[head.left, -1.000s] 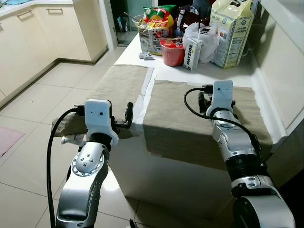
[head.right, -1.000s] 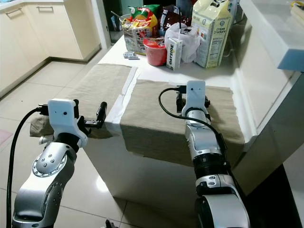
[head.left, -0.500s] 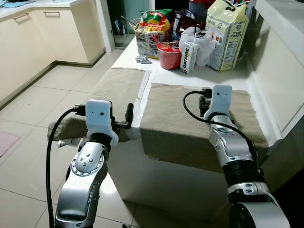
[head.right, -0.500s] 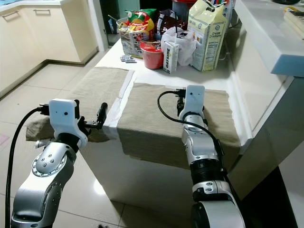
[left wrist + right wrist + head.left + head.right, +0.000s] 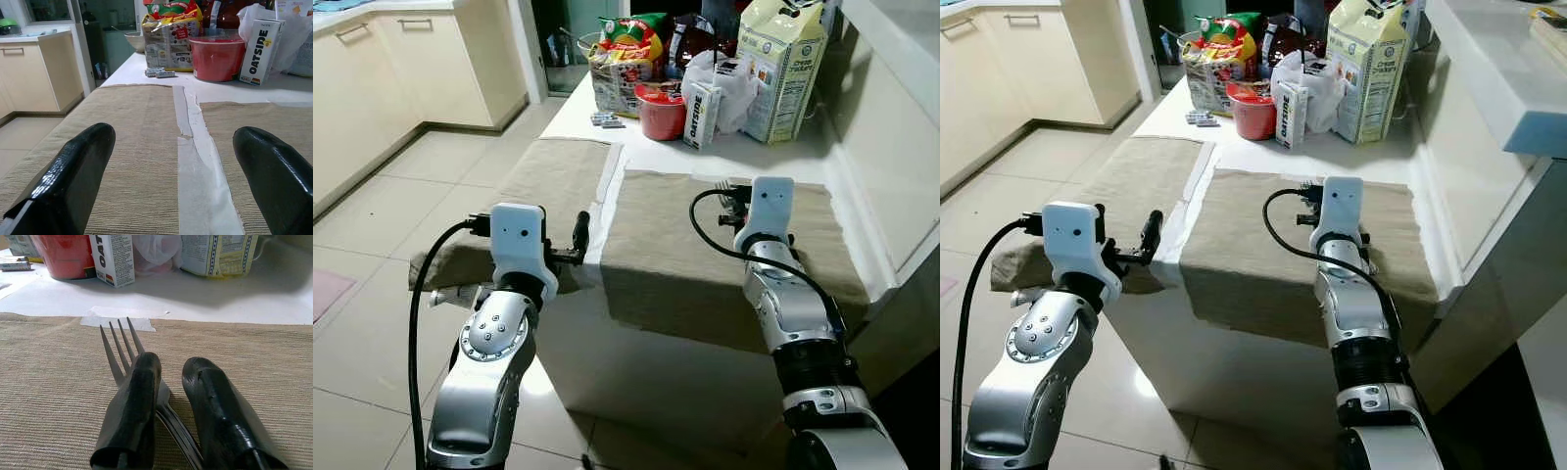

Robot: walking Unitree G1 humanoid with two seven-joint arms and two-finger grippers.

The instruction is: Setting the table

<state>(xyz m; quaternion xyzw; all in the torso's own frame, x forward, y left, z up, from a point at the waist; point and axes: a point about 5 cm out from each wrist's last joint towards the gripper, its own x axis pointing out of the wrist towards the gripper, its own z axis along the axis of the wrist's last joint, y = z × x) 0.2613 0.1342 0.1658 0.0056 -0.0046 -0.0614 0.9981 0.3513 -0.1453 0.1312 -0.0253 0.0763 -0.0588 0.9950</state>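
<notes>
Two beige woven placemats lie side by side on the white table (image 5: 656,155): the left placemat (image 5: 553,176) and the right placemat (image 5: 705,250). My right gripper (image 5: 171,377) is partly open above a silver fork (image 5: 120,345), low over the far part of the right placemat. The fork's tines stick out past the fingertips toward the groceries. My left gripper (image 5: 173,147) is open with nothing in it, at the near edge of the left placemat; one of its fingers (image 5: 579,230) points along the strip between the mats.
Groceries crowd the table's far end: a red bowl (image 5: 663,110), an Oatside carton (image 5: 702,115), a cracker box (image 5: 786,69), snack bags (image 5: 631,54) and a white plastic bag (image 5: 734,83). A raised counter wall (image 5: 891,147) borders the right. Tiled floor and cabinets (image 5: 372,88) lie left.
The head view has shifted a little. Both arms keep about the same pose, and the right gripper is over the fork on the right placemat.
</notes>
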